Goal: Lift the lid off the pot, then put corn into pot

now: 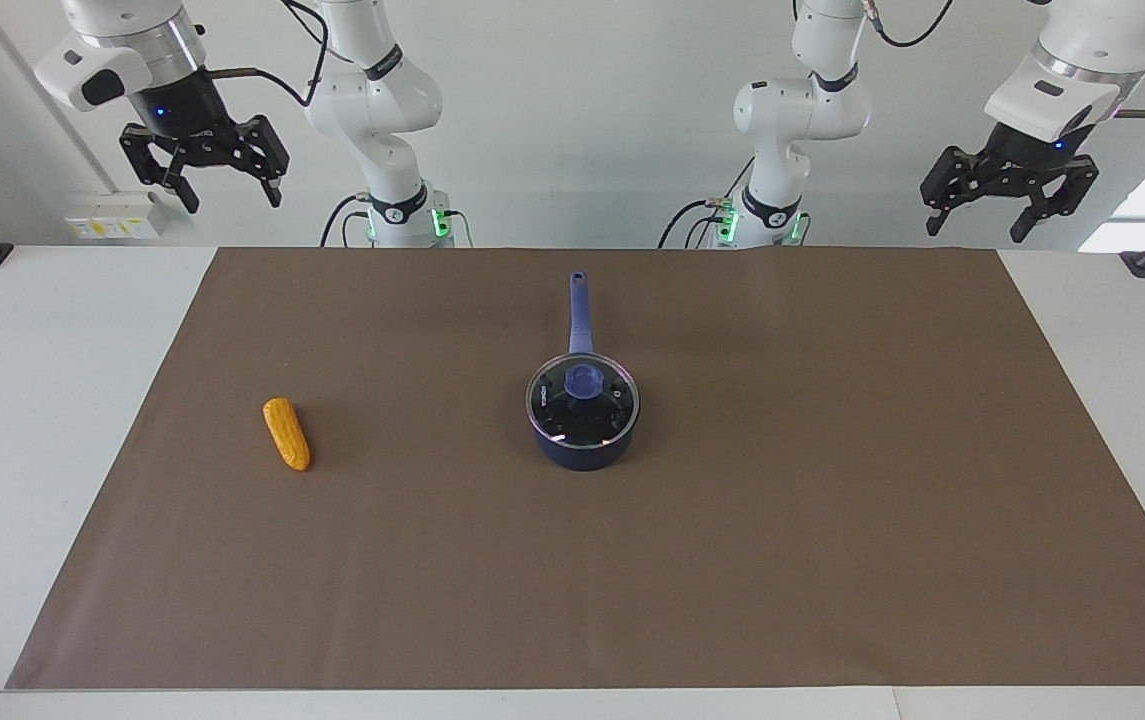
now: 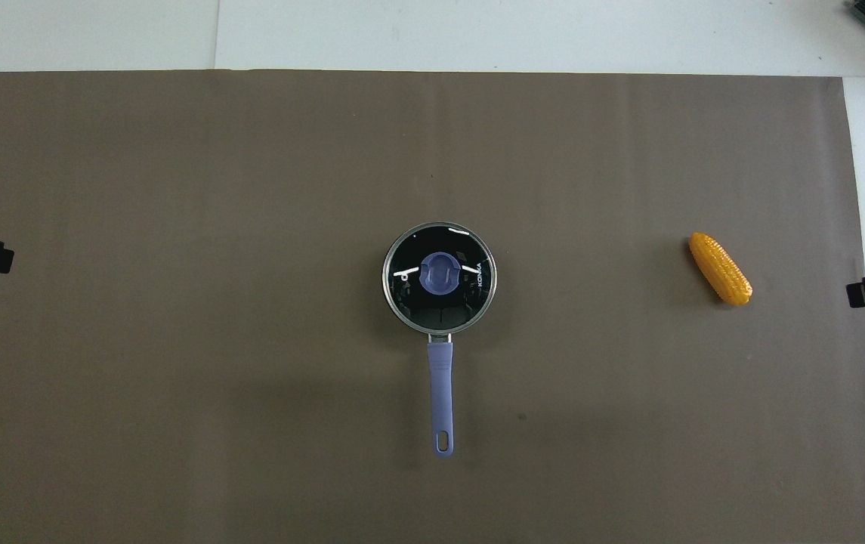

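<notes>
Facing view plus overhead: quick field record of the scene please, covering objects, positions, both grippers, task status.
pot: small navy saucepan at mat centre, long blue handle pointing toward the robots
lid: clear glass disc with blue knob, seated on the pot
corn: orange-yellow cob, lying on the brown mat toward the right arm's end, apart from the pot
left gripper: raised, open, empty, waiting
right gripper: raised, open, empty, waiting
status: lid not yet lifted

Lid covers pot; corn lies apart.
</notes>
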